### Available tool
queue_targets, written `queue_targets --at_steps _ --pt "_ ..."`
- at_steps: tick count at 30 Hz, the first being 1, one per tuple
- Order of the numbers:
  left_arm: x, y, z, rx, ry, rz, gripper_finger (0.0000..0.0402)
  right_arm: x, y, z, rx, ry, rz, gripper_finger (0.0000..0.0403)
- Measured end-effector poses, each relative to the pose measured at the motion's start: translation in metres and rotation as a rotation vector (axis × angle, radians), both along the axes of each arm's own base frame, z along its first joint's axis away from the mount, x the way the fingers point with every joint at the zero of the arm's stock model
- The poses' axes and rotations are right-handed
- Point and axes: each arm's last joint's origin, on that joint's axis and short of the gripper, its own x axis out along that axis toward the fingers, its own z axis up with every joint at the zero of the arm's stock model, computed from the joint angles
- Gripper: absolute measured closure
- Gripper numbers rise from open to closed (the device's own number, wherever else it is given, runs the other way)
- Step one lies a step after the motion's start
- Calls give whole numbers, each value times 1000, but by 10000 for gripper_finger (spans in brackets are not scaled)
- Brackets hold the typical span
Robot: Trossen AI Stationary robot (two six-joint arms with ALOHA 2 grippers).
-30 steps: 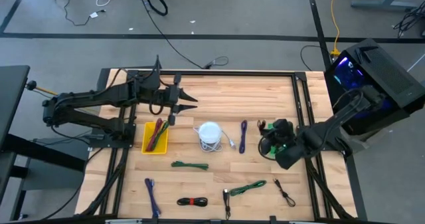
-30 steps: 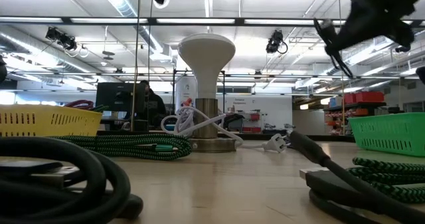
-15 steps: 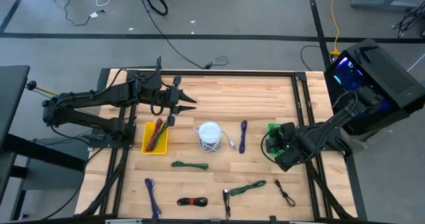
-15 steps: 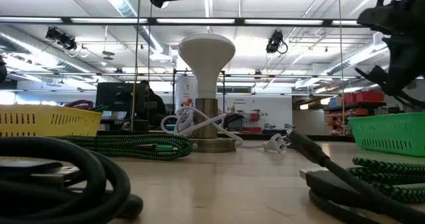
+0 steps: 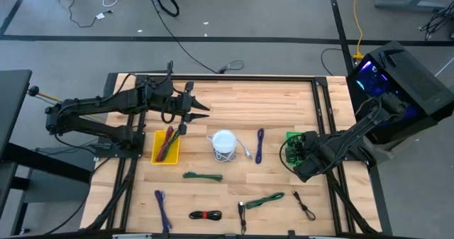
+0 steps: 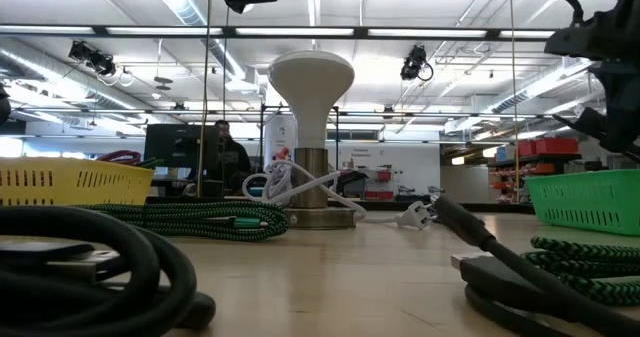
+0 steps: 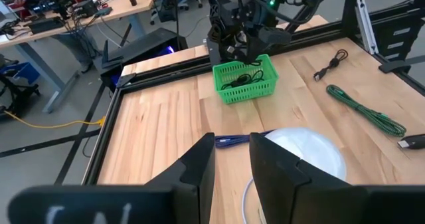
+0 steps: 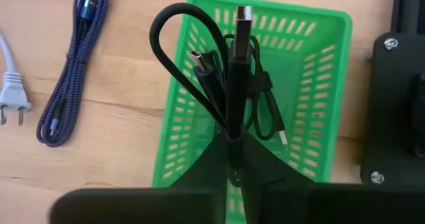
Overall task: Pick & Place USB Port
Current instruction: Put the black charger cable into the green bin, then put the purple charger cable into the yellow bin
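Right gripper (image 8: pixel 232 159) pinched on black USB cable (image 8: pixel 229 84) above green basket (image 8: pixel 319 71) | left gripper (image 7: pixel 232 164) parted, empty | risked loop snagging rim, spilling outside.

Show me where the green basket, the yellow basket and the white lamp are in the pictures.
green basket (image 8: pixel 322 64): right wrist view, on its mesh wall.
yellow basket (image 5: pixel 155 148): high view, on its left rim.
white lamp (image 5: pixel 224 140): high view, on the round top.
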Motion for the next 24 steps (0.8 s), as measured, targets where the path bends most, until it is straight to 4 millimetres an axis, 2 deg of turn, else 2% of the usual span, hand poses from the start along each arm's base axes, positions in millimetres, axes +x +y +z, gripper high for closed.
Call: queue_targets --at_steps 13,20,24 --pt "0 0 0 -2 -1 1 301 -2 -2 1 -33 25 24 261" --pt "0 0 0 -1 -2 1 301 3 -8 4 -231 -75 114 242" --pt "0 0 0 -1 -4 1 301 19 -13 3 -230 -119 178 244"
